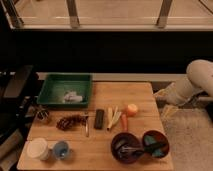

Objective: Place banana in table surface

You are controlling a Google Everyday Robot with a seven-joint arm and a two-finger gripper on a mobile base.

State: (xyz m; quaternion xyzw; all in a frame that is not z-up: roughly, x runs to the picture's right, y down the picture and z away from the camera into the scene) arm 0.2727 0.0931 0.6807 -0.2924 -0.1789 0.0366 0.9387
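Gripper [164, 96] looks to be at the low end of the white arm [197, 75], off the right edge of the table surface [136, 93], level with its far half. It's partly open, and holds nothing. You'll find the banana [114, 118] lying on the wood at mid-table, just beside the black bar [99, 119] on one side and the orange carrot-like item [125, 122] on the other. Green tray [48, 90] sits at the far left corner, two dark bowls [126, 147] at the near right.
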